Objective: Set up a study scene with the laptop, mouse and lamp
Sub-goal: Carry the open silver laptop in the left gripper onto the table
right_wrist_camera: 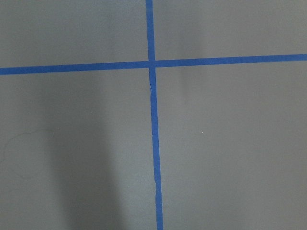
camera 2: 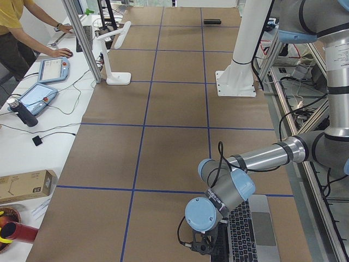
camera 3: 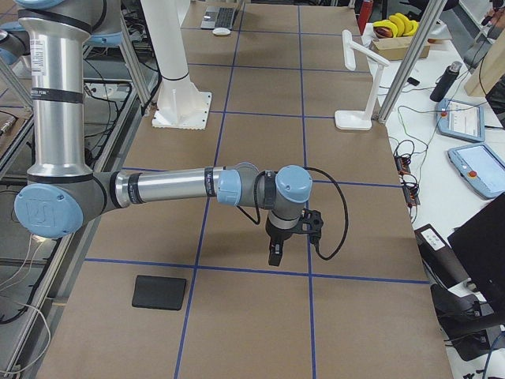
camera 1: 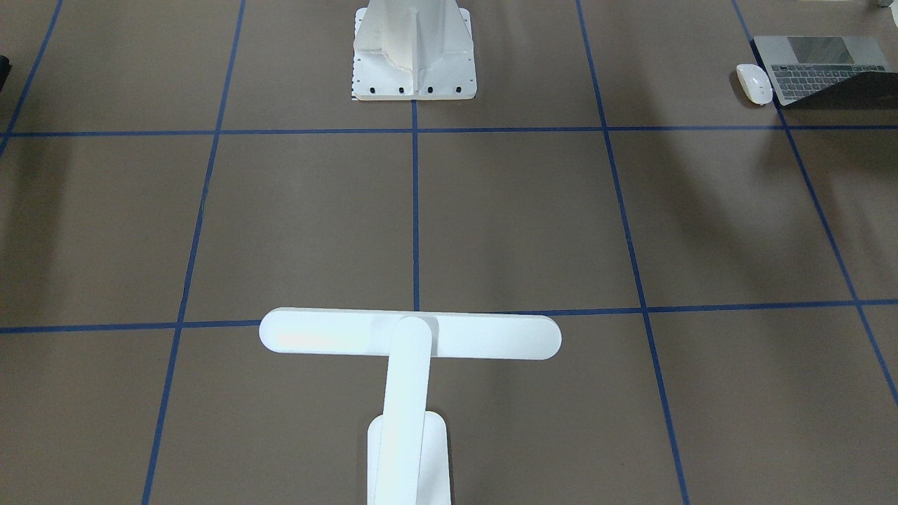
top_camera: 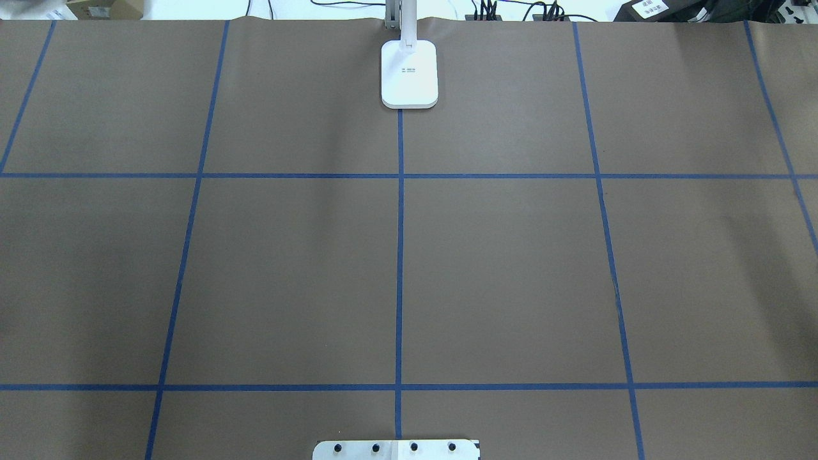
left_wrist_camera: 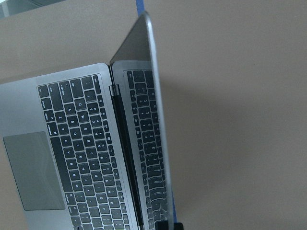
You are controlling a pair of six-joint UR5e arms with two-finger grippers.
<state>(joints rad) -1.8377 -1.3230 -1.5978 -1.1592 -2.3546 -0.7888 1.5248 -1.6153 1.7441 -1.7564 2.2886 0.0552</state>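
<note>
The grey laptop (camera 1: pixel 817 66) lies at the table corner on my left side with its lid part open. The lid shows edge-on in the left wrist view (left_wrist_camera: pixel 156 120), above the keyboard. My left gripper (left_wrist_camera: pixel 168 225) clasps the lid's free edge, with one dark fingertip on each side. The white mouse (camera 1: pixel 753 83) lies just beside the laptop. The white lamp (camera 1: pixel 410 335) stands at the far middle edge, and its base shows in the overhead view (top_camera: pixel 409 73). My right gripper (camera 3: pixel 272 253) hovers over bare table. I cannot tell if it is open or shut.
The white bolted pedestal (camera 1: pixel 414 56) stands at the near middle edge. A black mouse pad (camera 3: pixel 160 292) lies on my right side. Blue tape lines (top_camera: pixel 399 255) grid the brown table. An operator (camera 2: pixel 16 27) and pendants are at the side bench.
</note>
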